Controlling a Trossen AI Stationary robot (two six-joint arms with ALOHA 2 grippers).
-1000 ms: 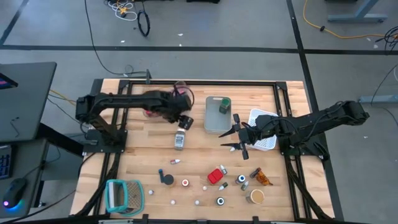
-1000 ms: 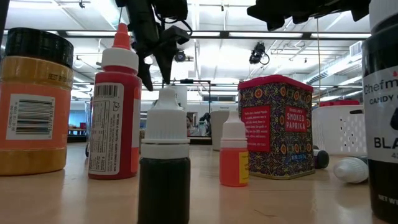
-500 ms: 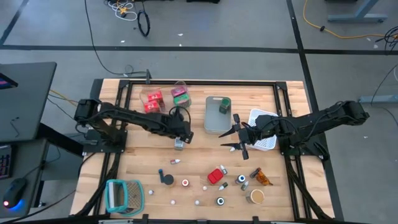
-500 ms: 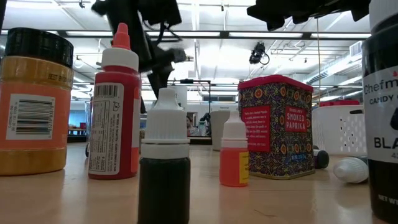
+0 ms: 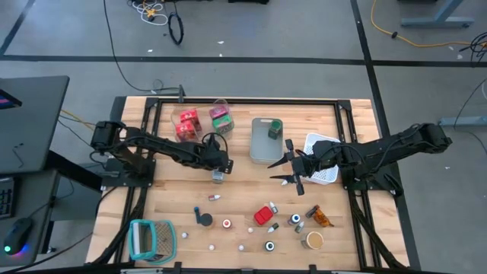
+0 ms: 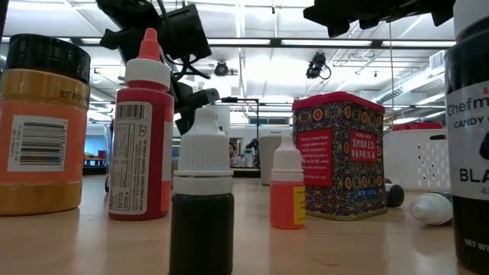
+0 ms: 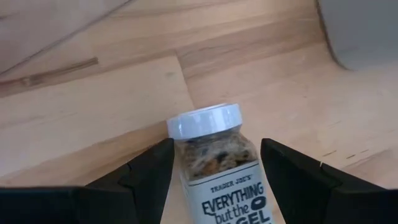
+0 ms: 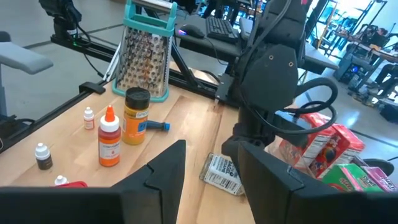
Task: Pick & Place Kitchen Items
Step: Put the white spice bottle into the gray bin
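Note:
A seasoning jar (image 7: 214, 158) with a white cap lies on its side on the wooden table (image 5: 175, 190), left of centre. My left gripper (image 7: 214, 155) is open and slants down over it. One finger stands on each side of the jar just below the cap, and I see no touch. My right gripper (image 5: 288, 161) hangs open and empty above the table's middle, pointing toward the left edge. Small bottles, a red tin (image 5: 264, 215) and a brown jar (image 5: 313, 240) stand near the front edge.
A clear bin (image 5: 202, 122) with red and green packets stands at the far left. Beside it are a grey bin (image 5: 262, 148) and a white basket (image 5: 323, 156). A teal-and-white grater (image 5: 152, 237) stands at the near left corner. Bare wood lies left of the jar.
My left gripper has come down and toward the near edge, from beside the clear bin to the lying jar. It has rolled at the wrist and stayed open. The jar has not moved.

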